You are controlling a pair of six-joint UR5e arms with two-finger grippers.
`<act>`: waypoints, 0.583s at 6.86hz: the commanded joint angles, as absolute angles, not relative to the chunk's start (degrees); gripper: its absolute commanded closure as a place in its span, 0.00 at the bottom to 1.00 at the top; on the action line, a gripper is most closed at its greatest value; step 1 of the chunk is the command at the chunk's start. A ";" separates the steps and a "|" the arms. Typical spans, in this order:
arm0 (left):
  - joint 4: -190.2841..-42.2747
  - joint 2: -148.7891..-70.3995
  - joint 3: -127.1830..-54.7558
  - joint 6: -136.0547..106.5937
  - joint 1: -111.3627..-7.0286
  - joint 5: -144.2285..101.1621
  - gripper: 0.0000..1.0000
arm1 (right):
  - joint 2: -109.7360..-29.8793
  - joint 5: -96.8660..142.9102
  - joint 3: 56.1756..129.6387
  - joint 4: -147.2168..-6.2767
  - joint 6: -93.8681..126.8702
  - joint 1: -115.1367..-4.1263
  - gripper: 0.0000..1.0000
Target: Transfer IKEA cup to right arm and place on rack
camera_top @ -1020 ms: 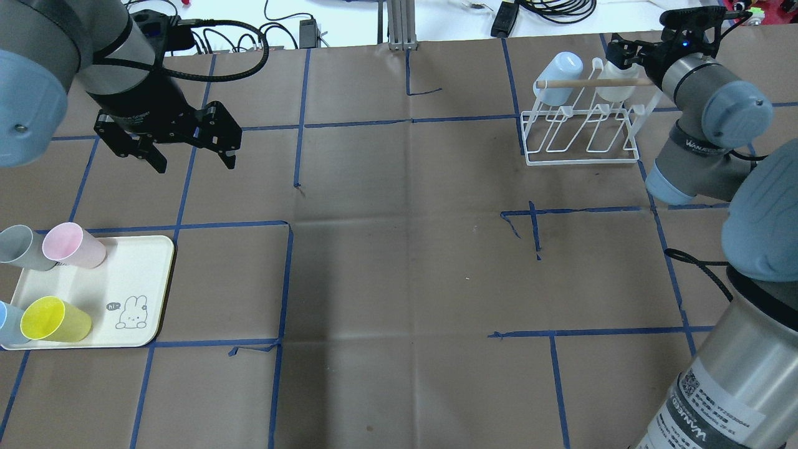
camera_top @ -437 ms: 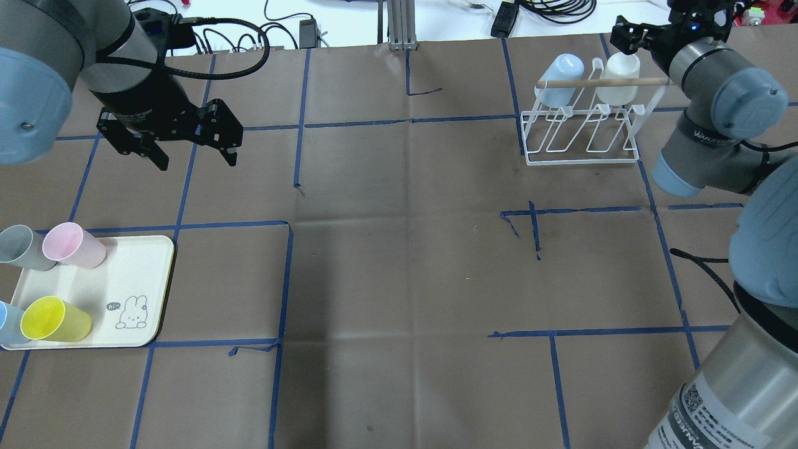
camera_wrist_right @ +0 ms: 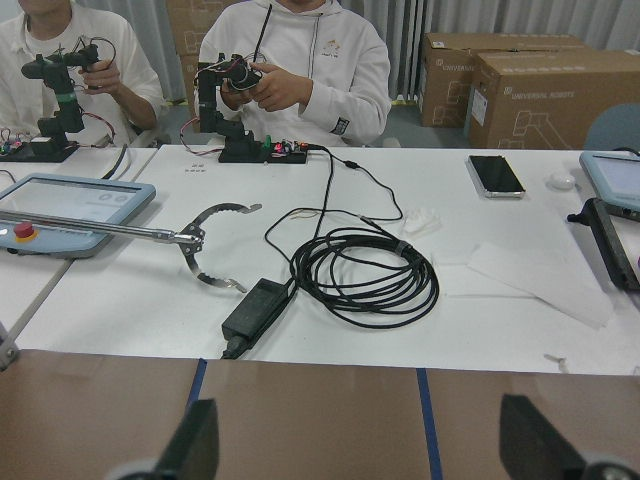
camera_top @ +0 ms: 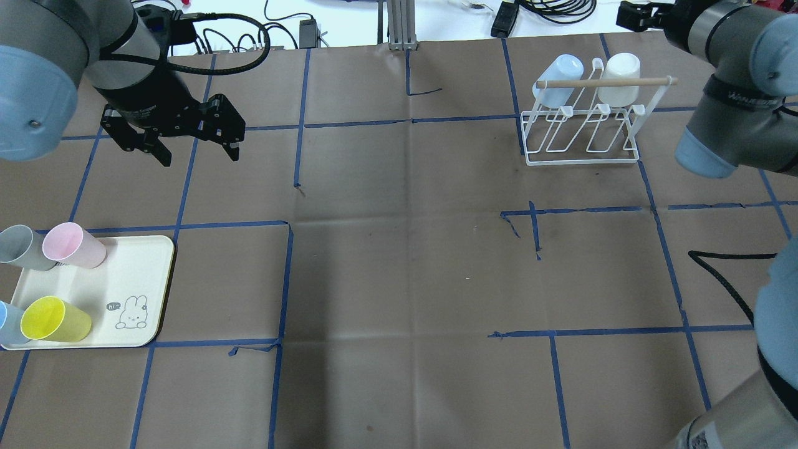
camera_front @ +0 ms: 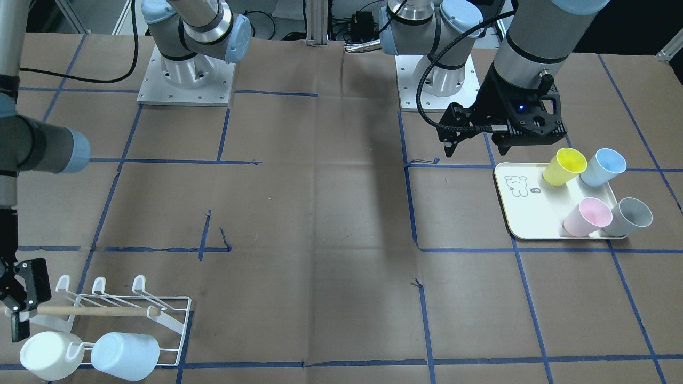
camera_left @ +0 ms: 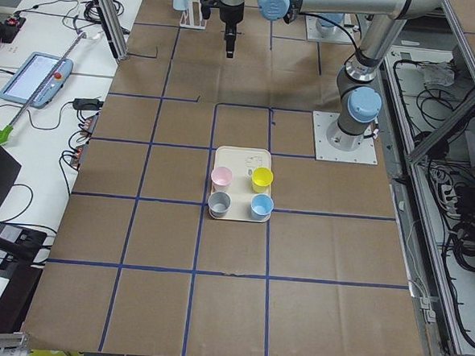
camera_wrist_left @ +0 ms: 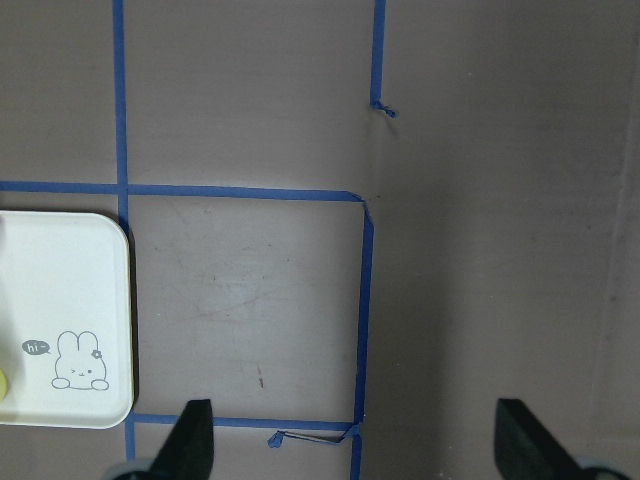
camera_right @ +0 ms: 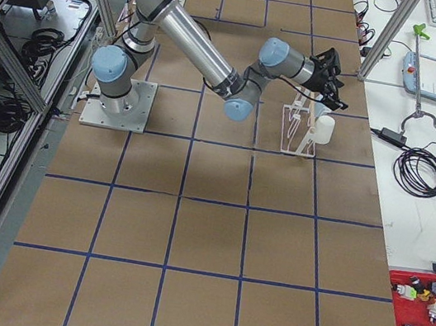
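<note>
Brown paper-covered table (camera_top: 399,262) gridded with blue tape; both grippers empty.
The white IKEA cup (camera_top: 619,78) sits tilted on the white wire rack (camera_top: 583,134), next to a pale blue cup (camera_top: 557,78). The right gripper (camera_front: 24,305) is just beside the rack, fingers spread, touching nothing. The left gripper (camera_top: 198,156) hovers wide open near the cream tray (camera_top: 146,274), which holds four coloured cups (camera_top: 56,319).

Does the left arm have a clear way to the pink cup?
Probably yes: the left gripper hangs open and empty, nothing lies between it and the pink cup, though the grey cup stands close beside it.
</note>
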State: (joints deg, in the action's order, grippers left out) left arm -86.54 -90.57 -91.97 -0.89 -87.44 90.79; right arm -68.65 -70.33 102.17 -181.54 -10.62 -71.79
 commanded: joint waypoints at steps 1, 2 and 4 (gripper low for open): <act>-85.52 -91.05 -91.50 -2.45 -87.45 88.96 0.00 | -74.34 -80.87 102.13 -171.24 -10.63 -79.14 0.00; -85.43 -91.23 -91.58 -2.11 -87.45 89.03 0.00 | -75.92 -85.38 101.95 -165.21 -9.68 -84.58 0.00; -85.26 -91.84 -90.88 -1.85 -87.45 89.47 0.00 | -81.88 -85.69 98.64 -141.55 -3.21 -88.24 0.00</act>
State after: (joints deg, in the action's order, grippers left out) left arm -85.42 -91.40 -91.28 -1.96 -87.45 89.38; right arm -78.26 -84.87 100.63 -155.35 -7.15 -86.14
